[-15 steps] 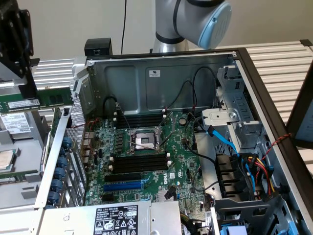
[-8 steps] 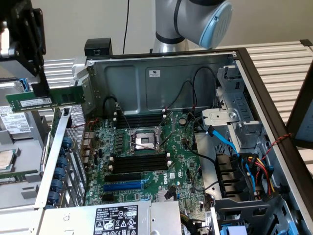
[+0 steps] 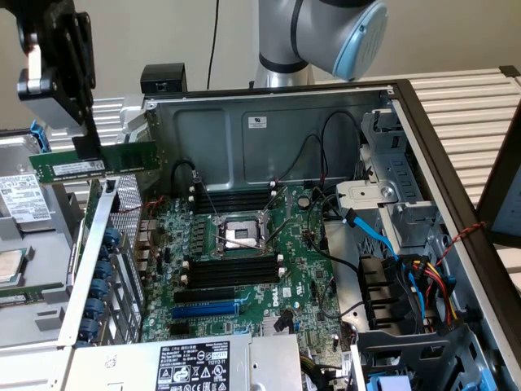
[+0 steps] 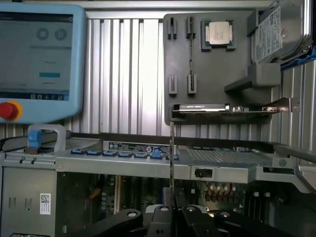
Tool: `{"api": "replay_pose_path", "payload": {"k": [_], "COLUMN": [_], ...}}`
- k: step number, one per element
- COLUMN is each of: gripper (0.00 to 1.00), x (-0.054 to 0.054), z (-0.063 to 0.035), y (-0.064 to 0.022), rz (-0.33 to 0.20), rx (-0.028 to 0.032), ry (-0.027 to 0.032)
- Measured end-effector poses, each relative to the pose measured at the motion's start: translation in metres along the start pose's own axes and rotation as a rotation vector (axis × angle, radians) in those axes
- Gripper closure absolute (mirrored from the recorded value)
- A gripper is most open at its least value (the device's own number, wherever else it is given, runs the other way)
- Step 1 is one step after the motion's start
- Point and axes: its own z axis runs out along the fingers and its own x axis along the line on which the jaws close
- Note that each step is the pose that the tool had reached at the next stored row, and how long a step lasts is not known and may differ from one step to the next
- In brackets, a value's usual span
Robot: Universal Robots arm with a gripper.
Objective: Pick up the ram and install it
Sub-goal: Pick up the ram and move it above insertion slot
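The ram, a long dark-green stick with a white label, hangs level in the air above the case's edge on the exterior view's left. My gripper is shut on its upper edge and holds it from above. In the wrist view the ram shows edge-on as a thin line rising from between my gripper's black fingers. The bare black memory slots with white end clips lie behind the processor socket, and a second bank of slots lies in front of it. All sit well below and toward the exterior view's right of the ram.
The open computer case has metal walls around the motherboard. A blue expansion slot, cables and drive cages crowd the board. Beyond the case stand a teach pendant and a grey parts tray holding a processor and a graphics card.
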Motion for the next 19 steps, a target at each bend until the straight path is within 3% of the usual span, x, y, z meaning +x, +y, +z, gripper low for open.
{"api": "replay_pose_path", "payload": {"k": [19], "gripper": [0.88], "x": [-0.002], "z": [0.0004], "y": [-0.0346], "rz": [0.003], "rx": [0.0], "ry": [-0.0029]}}
